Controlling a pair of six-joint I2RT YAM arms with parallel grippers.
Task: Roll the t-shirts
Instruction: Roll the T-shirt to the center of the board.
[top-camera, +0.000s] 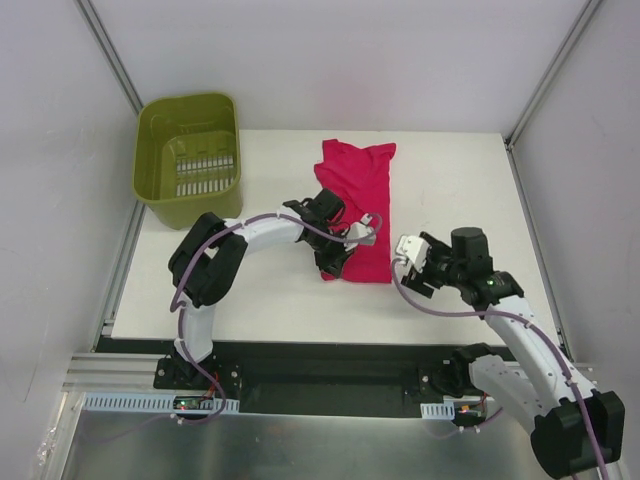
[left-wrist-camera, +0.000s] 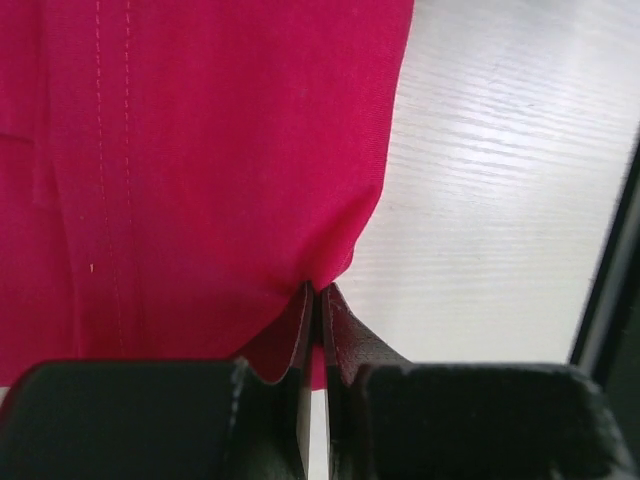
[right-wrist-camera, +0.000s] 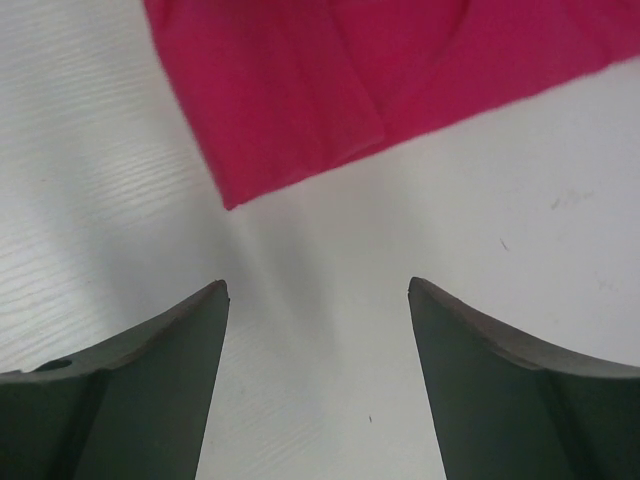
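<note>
T-shirt (top-camera: 358, 205), folded lengthwise at centre of table (top-camera: 470, 200), is not yet rolled: near hem is pinched by clamped left gripper (left-wrist-camera: 318, 290), while right gripper (right-wrist-camera: 318, 284) is held agape, empty, alongside.

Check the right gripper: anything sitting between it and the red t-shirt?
Nothing visible. Only bare table lies between the open right gripper and the near corner of the t-shirt. The left gripper is shut on the fabric's edge.
</note>
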